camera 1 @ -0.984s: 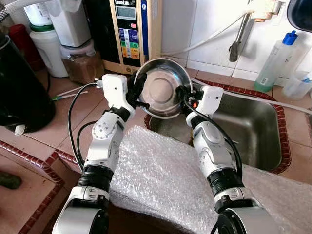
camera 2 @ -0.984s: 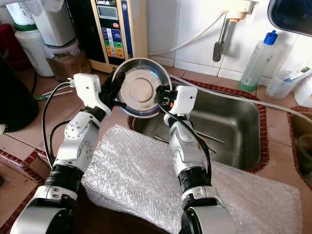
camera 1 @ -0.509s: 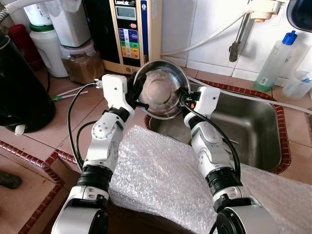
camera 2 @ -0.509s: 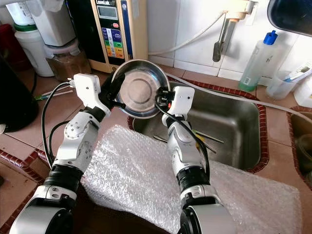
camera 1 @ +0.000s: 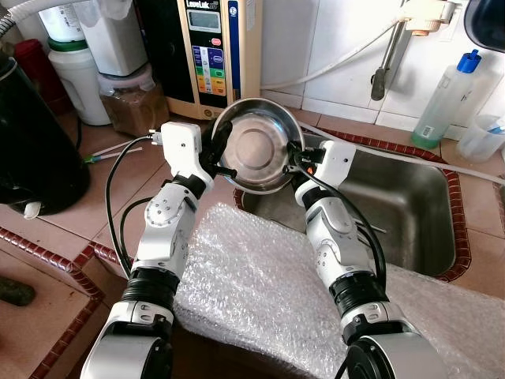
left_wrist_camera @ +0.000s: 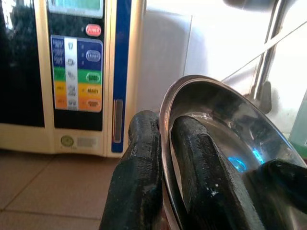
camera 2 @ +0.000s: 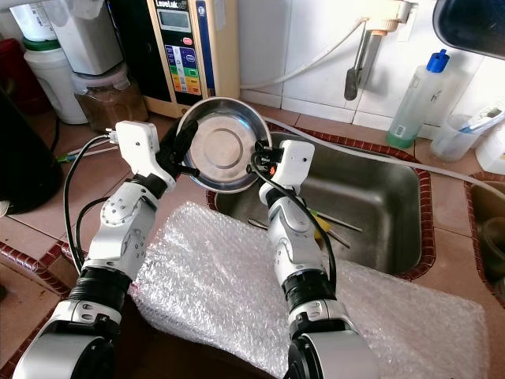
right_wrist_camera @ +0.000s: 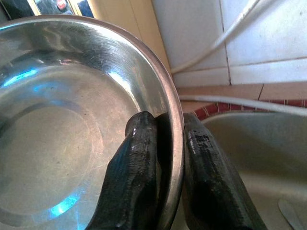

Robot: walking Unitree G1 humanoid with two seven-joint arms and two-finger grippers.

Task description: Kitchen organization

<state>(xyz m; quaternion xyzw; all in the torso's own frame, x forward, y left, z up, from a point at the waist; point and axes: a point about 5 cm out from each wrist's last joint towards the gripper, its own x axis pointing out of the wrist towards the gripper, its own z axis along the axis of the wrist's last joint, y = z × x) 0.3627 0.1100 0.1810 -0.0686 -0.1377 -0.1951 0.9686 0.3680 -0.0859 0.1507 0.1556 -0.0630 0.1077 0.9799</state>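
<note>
the bowl (camera 1: 258,145) was held up in the air, tilted so its hollow faced the robot, above the sink's (camera 1: 430,207) near-left corner and the counter (camera 1: 95,197) edge beside it. the left gripper (left_wrist_camera: 160,158) was clamped on the bowl's left rim, one finger inside and one outside; the right gripper (right_wrist_camera: 168,158) pinched the opposite rim the same way. both grips looked thin, metal edge between narrow pads.

bubble wrap (camera 1: 260,292) lay over the counter's front edge, below the arms. a water unit (camera 1: 211,47) stood at the back edge, close behind the bowl, and utensils (camera 2: 331,225) lay in the sink.

judging from this, the step was carrying the bowl two-handed to its place. to do it well, both arms should move together at a matched pace, so the rim is neither pulled apart nor twisted out of a pinch; keep the tilt steady, and keep clear of the water unit.
</note>
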